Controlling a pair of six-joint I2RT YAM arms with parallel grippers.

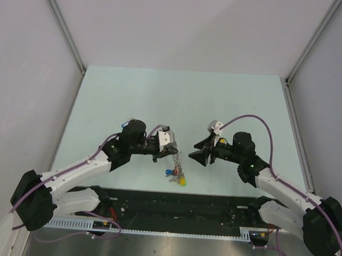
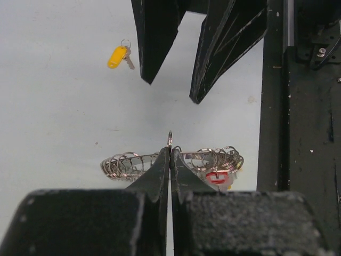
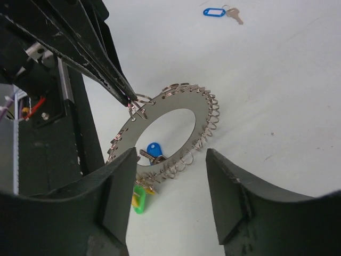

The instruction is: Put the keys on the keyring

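The left tool (image 2: 169, 152), pinched shut on the keyring (image 3: 200, 113) at ten o'clock, may lose it if the open, empty right tool (image 3: 169, 156) bumps it.

Soft, even light from above keeps the pale desk (image 1: 161, 92) bright, and shadows are faint. The ring (image 3: 176, 104) just ahead of the right pincer (image 3: 170, 154) shows small glints. Close to the lens, that pincer and the left pincer (image 2: 169, 154) look blurred. The overhead view is sharp.

The keyring (image 3: 176, 101) is matt grey metal; its tags (image 3: 154, 151) glossy plastic.
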